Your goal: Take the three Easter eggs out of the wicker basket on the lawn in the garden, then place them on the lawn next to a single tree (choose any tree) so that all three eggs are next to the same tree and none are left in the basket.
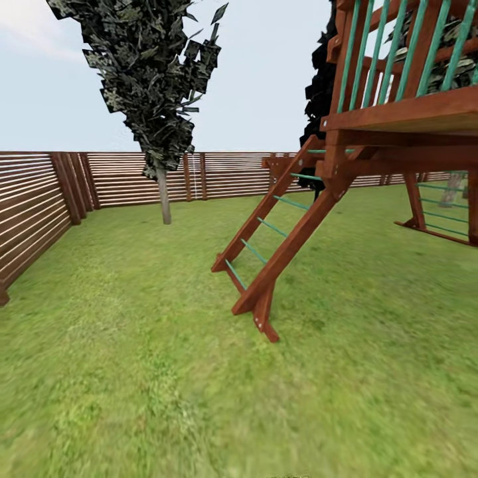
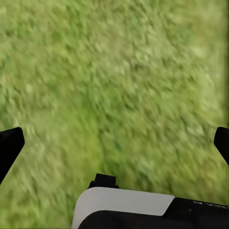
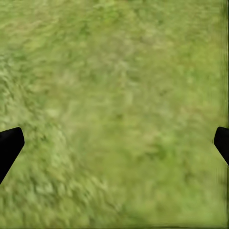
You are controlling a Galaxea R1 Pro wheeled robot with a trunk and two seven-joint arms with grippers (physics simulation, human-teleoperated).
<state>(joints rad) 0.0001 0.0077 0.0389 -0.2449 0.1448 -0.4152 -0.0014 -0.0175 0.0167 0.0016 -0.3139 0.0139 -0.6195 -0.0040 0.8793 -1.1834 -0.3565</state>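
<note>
The lawn (image 1: pixel 133 345) of the garden spreads out ahead of me as bright green grass. The Easter eggs and the wicker basket are out of view. Far right, behind the playset, stands a pale grey-brown tree trunk (image 1: pixel 454 189). My left gripper (image 2: pixel 115 143) hangs open over bare grass, its black fingertips (image 2: pixel 9 145) wide apart with nothing between them. My right gripper (image 3: pixel 114 143) is open over grass in the same way, and nothing is held.
A wooden playset (image 1: pixel 398 119) with a slanted ladder (image 1: pixel 272 252) stands close on the right, its feet on the grass. A thin-trunked dark-leaved tree (image 1: pixel 163 192) grows near the brown slatted fence (image 1: pixel 126 176), which runs along the back and left.
</note>
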